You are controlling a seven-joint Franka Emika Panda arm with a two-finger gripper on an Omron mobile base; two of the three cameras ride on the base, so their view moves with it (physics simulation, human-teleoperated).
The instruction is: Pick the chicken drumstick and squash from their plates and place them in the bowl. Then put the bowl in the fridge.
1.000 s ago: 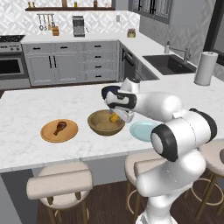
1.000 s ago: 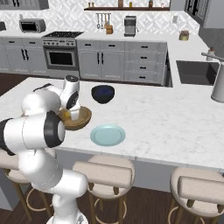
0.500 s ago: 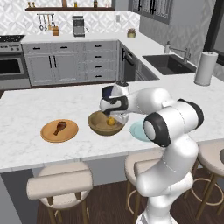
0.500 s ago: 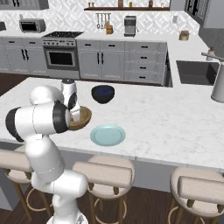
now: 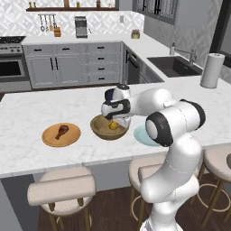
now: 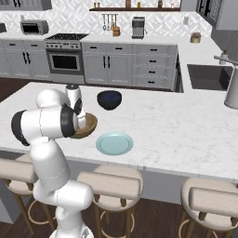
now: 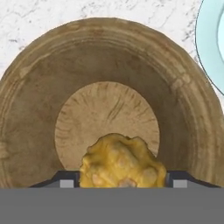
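Lower now, the hand [image 5: 113,122] holds the squash [image 7: 122,162] between its fingers, directly above the bowl [image 7: 39,118] floor.

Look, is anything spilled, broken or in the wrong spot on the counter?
Nothing stands out. The squash sits between the gripper tips over the wooden bowl. The drumstick lies on its orange plate, and the blue-green plate lies flat.

On the marble island counter [image 6: 186,125] we list: one wooden bowl [image 6: 88,124], partly hidden behind our arm; one pale blue-green plate [image 6: 115,142] just beside it; one dark navy bowl [image 6: 109,99] farther back; stools [image 6: 109,184] along the near edge.
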